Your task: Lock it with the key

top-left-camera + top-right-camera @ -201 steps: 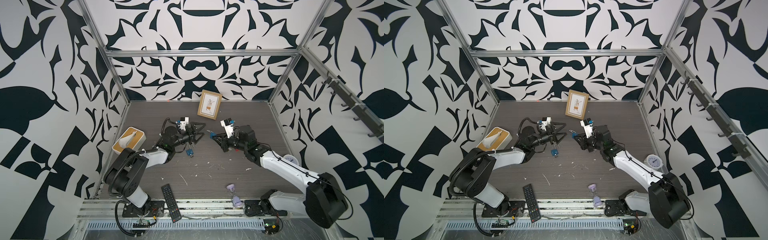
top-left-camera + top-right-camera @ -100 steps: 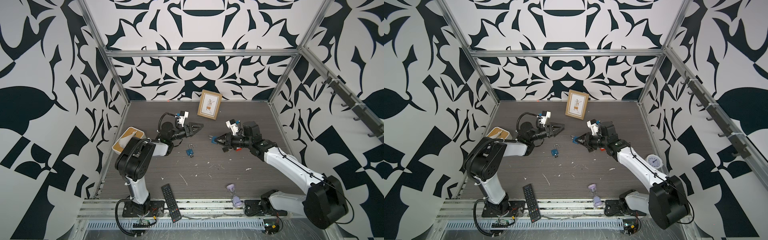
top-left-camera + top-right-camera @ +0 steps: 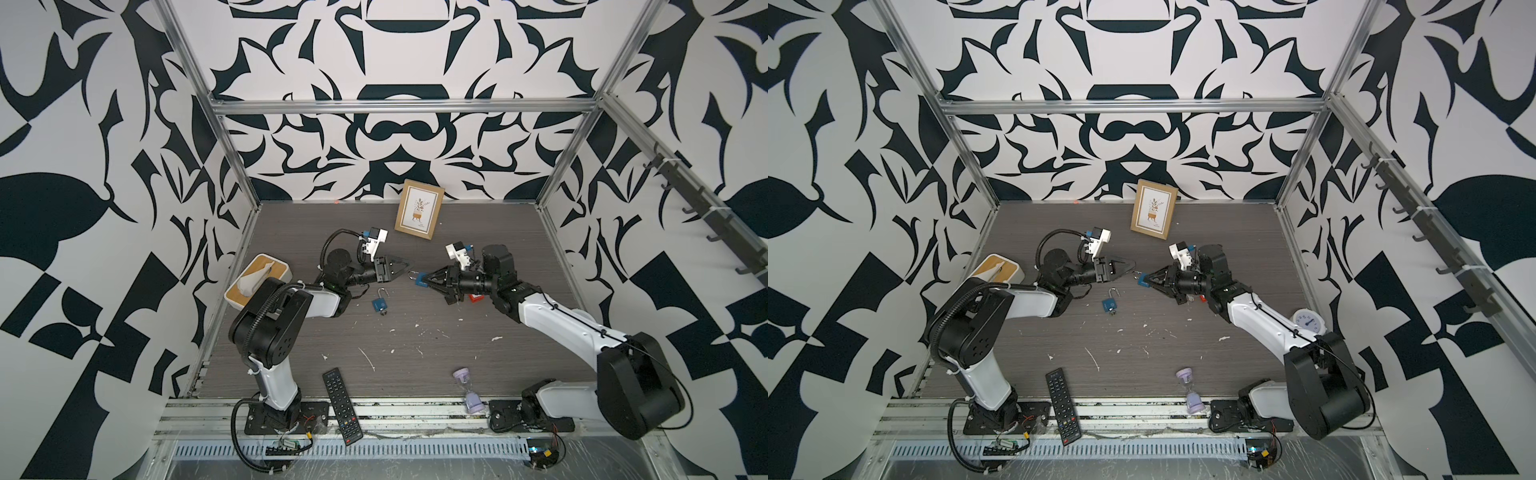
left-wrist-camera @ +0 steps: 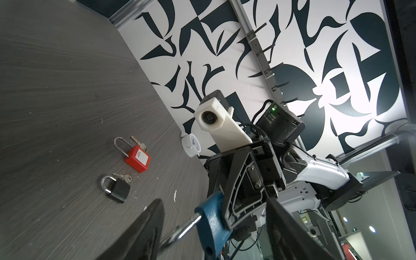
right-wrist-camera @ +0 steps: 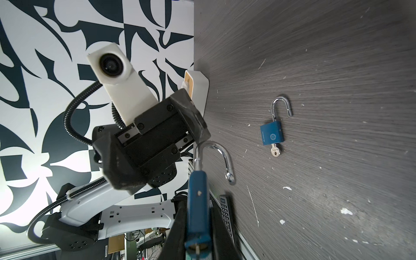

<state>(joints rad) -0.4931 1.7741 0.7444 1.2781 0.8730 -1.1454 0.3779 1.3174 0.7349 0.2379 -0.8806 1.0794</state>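
In front of the picture frame (image 3: 419, 215), a loose blue padlock (image 3: 380, 305) lies open on the table with its key (image 5: 275, 152) inserted. Red (image 4: 137, 158) and black (image 4: 117, 188) padlocks lie under your right arm. Both arms reach level, tips facing. Your right gripper (image 3: 424, 281) pinches the held blue padlock (image 5: 198, 198), and its open shackle (image 4: 180, 229) sits just off the tip of one of the spread fingers of the left gripper (image 3: 405, 268).
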